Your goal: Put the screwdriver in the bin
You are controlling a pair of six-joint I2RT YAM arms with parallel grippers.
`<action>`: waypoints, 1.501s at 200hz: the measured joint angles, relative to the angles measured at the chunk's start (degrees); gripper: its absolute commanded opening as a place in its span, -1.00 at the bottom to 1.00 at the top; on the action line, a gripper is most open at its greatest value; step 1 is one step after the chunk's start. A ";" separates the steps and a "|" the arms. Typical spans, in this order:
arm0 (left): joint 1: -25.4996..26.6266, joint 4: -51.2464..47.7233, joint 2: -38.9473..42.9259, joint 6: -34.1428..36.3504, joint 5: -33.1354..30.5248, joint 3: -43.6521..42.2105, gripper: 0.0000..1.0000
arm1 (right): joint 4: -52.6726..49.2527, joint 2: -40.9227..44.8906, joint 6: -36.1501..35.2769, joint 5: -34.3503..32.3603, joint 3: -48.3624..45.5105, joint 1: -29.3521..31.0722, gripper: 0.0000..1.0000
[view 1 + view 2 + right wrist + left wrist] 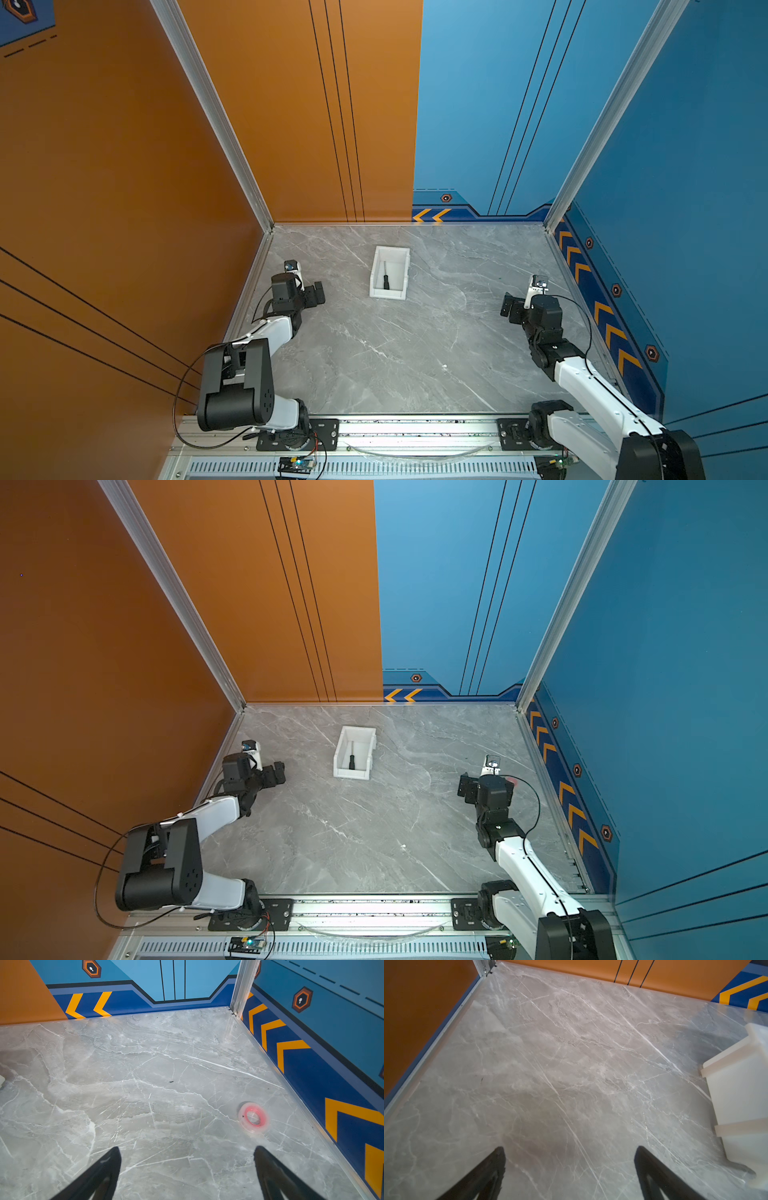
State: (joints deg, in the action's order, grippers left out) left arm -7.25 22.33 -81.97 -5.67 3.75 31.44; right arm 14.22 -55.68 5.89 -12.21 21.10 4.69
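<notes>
Orange wall panels (124,166) and blue ones (498,104) close in a grey marble-patterned bench (395,353), and there is little on it for you to work with. The bin (387,294) stands near your left hand (319,291), ahead of it and off to one side of its fingers, not between them; from your right hand (508,305) it is well apart, across open bench. The screwdriver (386,277) lies flat on the bin's floor in both top views, handle toward the wall nearest your hands and shaft pointing away along the bin's length. That lie makes sense: the tool is shorter than the box, so it can settle lengthwise without leaning on a wall. Your left hand is spread wide and empty, with bare bench between its dark fingers (496,1163) in the left wrist view and the bin's outer wall (737,1088) just beside them. Your right hand is likewise wide apart and holding nothing, its fingers (110,1165) framing only marble. A clear tape roll with a red core (253,1116) lies flat a little ahead of that hand, close to the blue side wall; it has no part in the job. I judge the task done: both hands sit low and drawn to their own sides, which keeps them clear of the bin.
</notes>
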 measured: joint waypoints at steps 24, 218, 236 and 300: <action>0.66 5.97 0.33 0.22 0.83 -3.48 0.96 | 5.73 -0.20 -1.07 3.26 -1.49 -3.34 1.00; 4.48 40.59 -7.78 2.62 -5.33 -14.95 0.96 | 39.45 -26.32 0.72 10.67 -7.19 -7.34 1.00; 5.14 40.72 -7.78 2.62 -6.38 -14.95 0.96 | 42.12 -30.47 0.52 11.67 -5.88 -7.23 1.00; 6.88 36.81 -7.78 3.76 -7.45 -12.72 0.96 | 40.83 -32.85 -1.88 14.67 -0.74 -5.64 1.00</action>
State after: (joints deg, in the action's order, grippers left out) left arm -0.36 59.13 -89.76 -1.91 -3.70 18.72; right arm 55.05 -88.53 4.01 2.46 20.36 -0.95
